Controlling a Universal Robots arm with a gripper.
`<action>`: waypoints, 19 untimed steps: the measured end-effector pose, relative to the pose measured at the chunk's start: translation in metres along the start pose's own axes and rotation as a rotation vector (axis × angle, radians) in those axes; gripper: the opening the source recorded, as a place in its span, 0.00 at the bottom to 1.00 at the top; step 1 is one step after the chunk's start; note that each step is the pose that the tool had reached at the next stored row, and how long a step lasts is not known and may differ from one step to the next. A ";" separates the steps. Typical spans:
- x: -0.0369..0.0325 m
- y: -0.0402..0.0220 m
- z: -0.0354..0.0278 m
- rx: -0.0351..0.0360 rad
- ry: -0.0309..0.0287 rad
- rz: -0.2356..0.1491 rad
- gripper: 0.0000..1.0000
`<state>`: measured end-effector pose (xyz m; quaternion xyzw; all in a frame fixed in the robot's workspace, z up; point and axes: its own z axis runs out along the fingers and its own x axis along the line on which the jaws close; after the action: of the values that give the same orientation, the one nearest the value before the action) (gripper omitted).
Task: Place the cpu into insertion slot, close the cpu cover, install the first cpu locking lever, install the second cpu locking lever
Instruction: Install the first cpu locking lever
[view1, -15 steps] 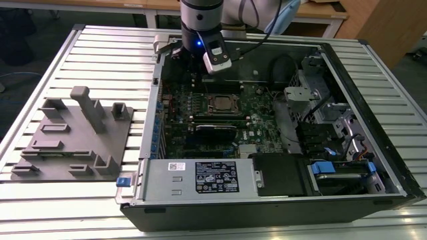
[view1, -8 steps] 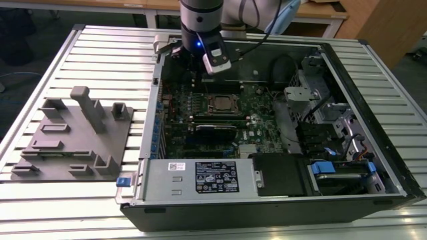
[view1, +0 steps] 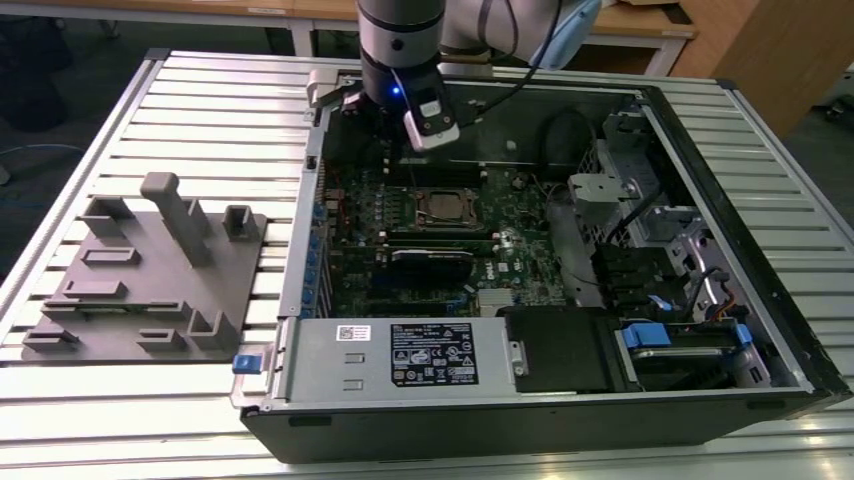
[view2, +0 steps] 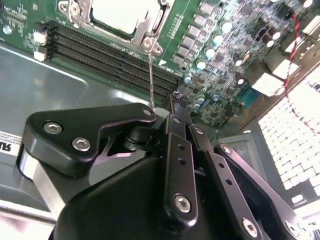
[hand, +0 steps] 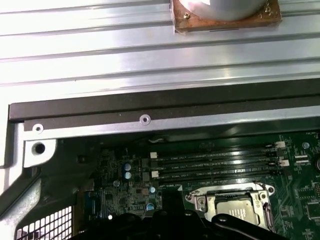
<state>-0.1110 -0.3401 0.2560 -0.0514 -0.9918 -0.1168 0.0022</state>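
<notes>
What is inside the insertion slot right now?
The cpu lies in the slot, and its grey top shows through the window of the cover. The cover's frame hides the cpu's edges, and whatever lies under the cpu cannot be seen.

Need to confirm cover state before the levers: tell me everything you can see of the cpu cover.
The cover is a thin, shiny silvery metal frame with a square window. It appears to lie flat, the cpu's dull grey top showing through the window. It sits on the green board beside the long black memory slots. In the second wrist view a thin wire lever runs from near its corner toward the gripper.
</notes>
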 end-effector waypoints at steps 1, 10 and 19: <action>0.0000 0.0000 0.0001 -0.0040 0.0004 0.000 0.10; -0.0009 -0.0001 0.0010 -0.0269 0.0029 0.000 0.10; -0.0252 0.0022 0.0020 -0.0270 0.0029 0.000 0.10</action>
<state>-0.0857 -0.3401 0.2541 -0.0514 -0.9901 -0.1303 0.0030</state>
